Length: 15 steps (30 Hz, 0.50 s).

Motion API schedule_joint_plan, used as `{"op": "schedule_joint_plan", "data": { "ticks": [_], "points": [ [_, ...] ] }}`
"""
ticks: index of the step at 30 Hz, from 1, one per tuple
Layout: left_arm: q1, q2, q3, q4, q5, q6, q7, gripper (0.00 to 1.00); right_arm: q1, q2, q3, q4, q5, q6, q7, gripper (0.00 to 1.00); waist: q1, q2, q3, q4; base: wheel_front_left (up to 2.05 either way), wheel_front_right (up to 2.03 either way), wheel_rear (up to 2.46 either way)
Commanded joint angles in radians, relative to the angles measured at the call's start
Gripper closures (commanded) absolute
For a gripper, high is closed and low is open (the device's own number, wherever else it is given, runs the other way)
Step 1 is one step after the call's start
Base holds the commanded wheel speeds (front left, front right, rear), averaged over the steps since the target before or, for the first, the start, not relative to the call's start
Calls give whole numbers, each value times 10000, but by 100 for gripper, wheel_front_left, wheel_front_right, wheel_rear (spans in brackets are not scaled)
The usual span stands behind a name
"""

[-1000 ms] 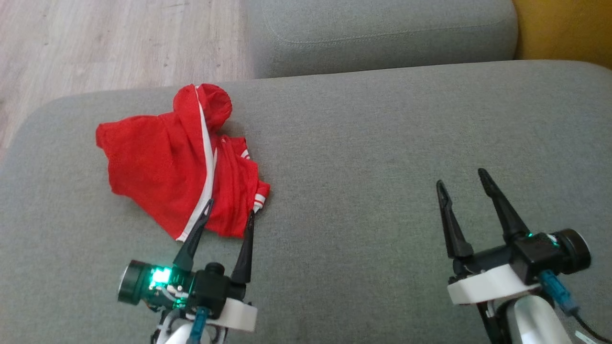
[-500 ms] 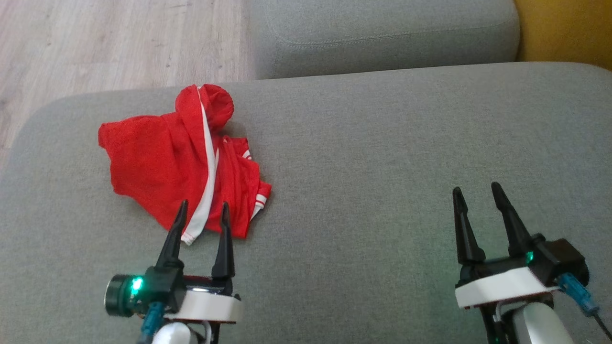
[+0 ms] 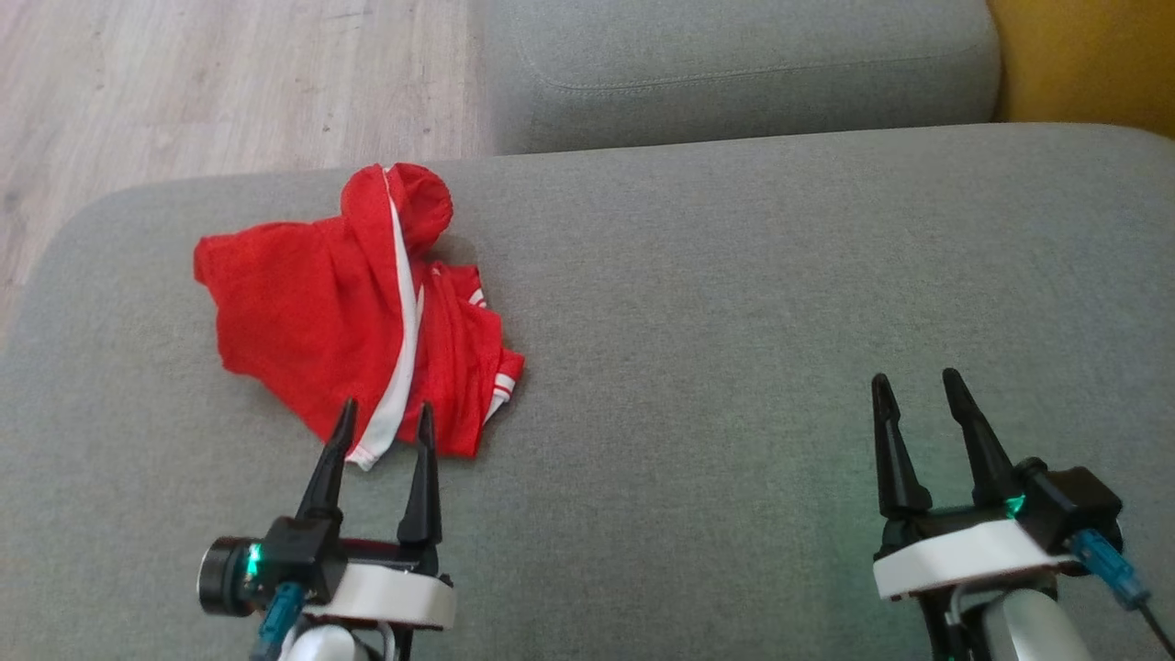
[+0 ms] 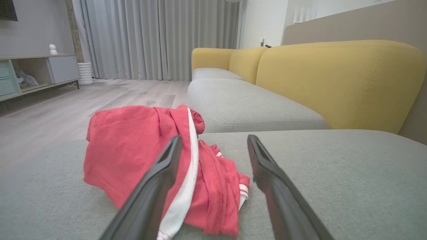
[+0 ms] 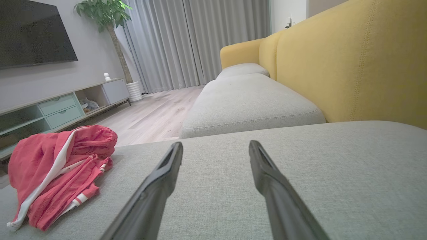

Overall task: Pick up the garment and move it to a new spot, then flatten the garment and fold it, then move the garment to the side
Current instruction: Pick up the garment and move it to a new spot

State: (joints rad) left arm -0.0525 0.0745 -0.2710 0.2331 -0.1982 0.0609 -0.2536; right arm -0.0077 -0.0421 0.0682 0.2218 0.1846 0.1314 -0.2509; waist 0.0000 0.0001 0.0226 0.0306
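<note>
Looking along our left end effector [image 3: 386, 407], we find the red garment [image 3: 312, 321] crumpled on the grey sofa cushion [image 3: 716, 303] just ahead of its spread, empty fingers [image 3: 326, 468], the near hem lying between them; the white stripe [image 3: 401, 312], marking the long axis, runs away roughly in line with them. Our right end effector [image 3: 916, 376], likewise apart and empty, has the garment well off to its left; we judge the left arm nearer for the pickup.

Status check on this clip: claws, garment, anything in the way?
Red garment crumpled on grey cushion, not gripped. Left claw open, tips by its near edge. Right claw open, well apart. No obstruction seen.
</note>
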Motion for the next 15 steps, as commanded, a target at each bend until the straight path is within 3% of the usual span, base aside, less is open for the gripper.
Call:
{"op": "schedule_joint_plan", "data": {
  "ticks": [1, 6, 15],
  "points": [
    [-271, -59, 478, -210, 149, -41, -82, 0, -331, -81, 317, -380, 96, -7, -109, 0, 0, -1, -3, 128, 0, 0, 0],
    [-236, -117, 696, -86, 320, -96, -82, 0, -275, -81, 484, -406, 159, -7, -109, 0, 0, -1, -44, 476, 0, 0, 0],
    [48, -142, 1181, 50, 713, -144, -82, 0, -22, -81, 1030, -647, 552, -7, -109, 0, 0, -1, -343, 1694, 0, 0, 0]
  ]
}}
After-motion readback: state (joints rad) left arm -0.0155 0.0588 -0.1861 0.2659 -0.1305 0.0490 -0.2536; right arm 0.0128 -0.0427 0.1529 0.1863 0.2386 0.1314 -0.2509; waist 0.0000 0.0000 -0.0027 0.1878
